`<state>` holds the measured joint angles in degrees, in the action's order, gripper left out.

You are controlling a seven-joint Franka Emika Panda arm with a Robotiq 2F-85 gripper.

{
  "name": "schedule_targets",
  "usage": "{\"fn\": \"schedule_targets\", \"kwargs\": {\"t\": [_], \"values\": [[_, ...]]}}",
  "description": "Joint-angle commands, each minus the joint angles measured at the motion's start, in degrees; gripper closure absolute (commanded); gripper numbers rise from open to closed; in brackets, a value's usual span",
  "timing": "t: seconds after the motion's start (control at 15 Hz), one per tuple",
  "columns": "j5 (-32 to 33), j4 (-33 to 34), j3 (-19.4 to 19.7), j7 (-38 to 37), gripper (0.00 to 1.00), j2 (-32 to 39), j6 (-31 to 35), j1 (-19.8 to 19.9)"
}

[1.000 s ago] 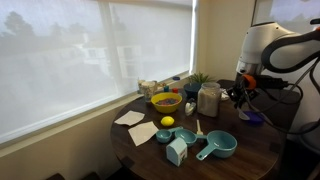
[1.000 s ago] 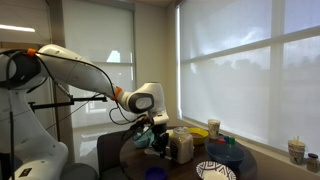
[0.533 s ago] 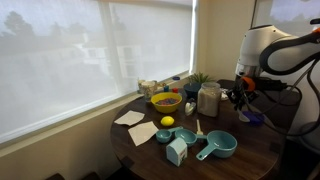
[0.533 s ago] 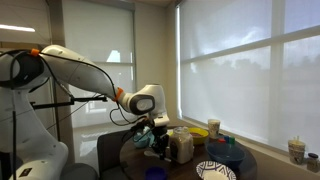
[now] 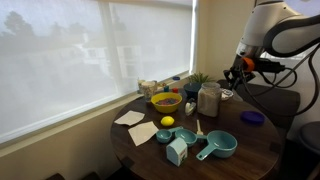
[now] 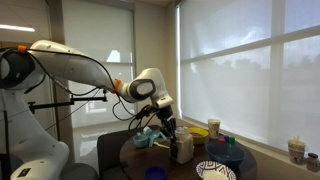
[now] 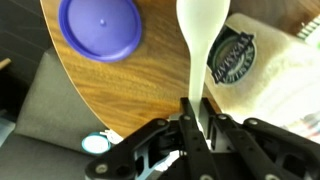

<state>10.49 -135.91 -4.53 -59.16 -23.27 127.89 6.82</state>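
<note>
1 pincer (image 7: 195,108) clamped on 1 white spatula (image 7: 197,35), 1 purple lid (image 7: 100,27), 1 canister (image 7: 262,70)

light: bright window backlight | interior: dim | wrist view: perhaps slightly blurred

Spatula (image 7: 196,45) tip beyond pic top

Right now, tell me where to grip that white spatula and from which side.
Grip the white spatula on its narrow handle, coming from the handle end, as the gripper does. The handle is slim and straight enough to sit between the fingers; the head widens and likely would not.
</note>
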Motion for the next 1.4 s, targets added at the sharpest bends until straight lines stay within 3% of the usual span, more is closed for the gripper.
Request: {"fn": "schedule_targets", "kwargs": {"t": [0.0, 0.33, 0.73, 1.33], "values": [[8.36, 5.05, -2.3, -1.63, 0.97, -0.53, 2.89, 3.07], [14.87, 9.46, -4.75, -4.27, 0.97, 0.79, 7.83, 4.69], [30.19, 8.52, -10.06, -18.87, 0.97, 3.92, 16.95, 8.11], [49.39, 8.53, -8.02, -38.64, 0.97, 8.9, 16.66, 3.51]]}}
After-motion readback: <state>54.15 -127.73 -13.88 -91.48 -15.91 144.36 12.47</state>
